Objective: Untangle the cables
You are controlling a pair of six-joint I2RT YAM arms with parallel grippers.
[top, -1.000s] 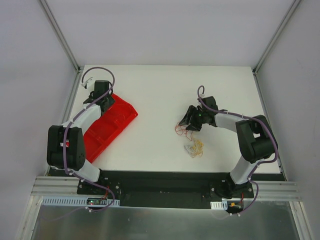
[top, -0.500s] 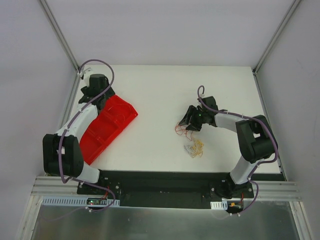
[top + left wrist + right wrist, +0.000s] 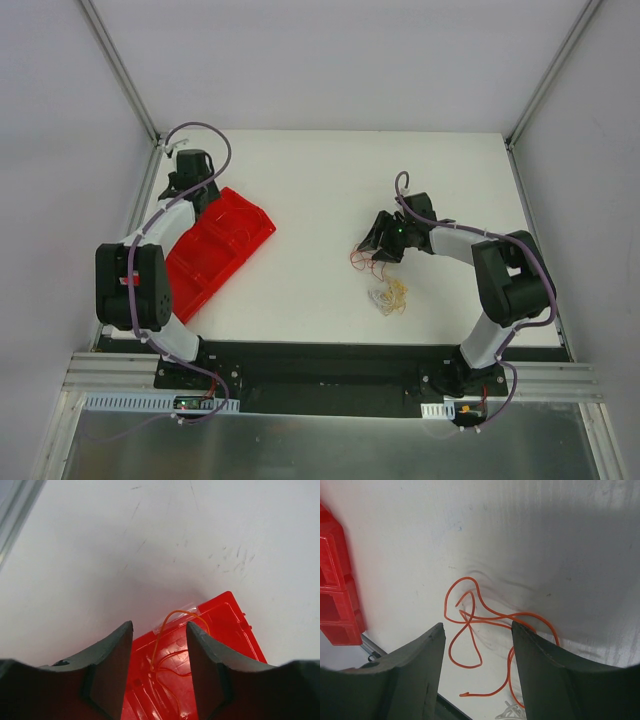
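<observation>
The table [image 3: 320, 180] carries a tray [image 3: 215, 255] with one orange cable [image 3: 172, 612] in it, under my left fingers [image 3: 112, 670]. I judge more remains: a loose strand [image 3: 468, 619] below my right fingers [image 3: 540, 665], a clump [image 3: 389, 296] nearby. Both pairs gape, empty.

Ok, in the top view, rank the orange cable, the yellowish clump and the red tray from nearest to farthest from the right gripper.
1. The orange cable: on the table just at the tips of the right gripper.
2. The yellowish clump: a little further off, toward the near edge of the table.
3. The red tray: farthest by a wide margin, across on the left side.
</observation>
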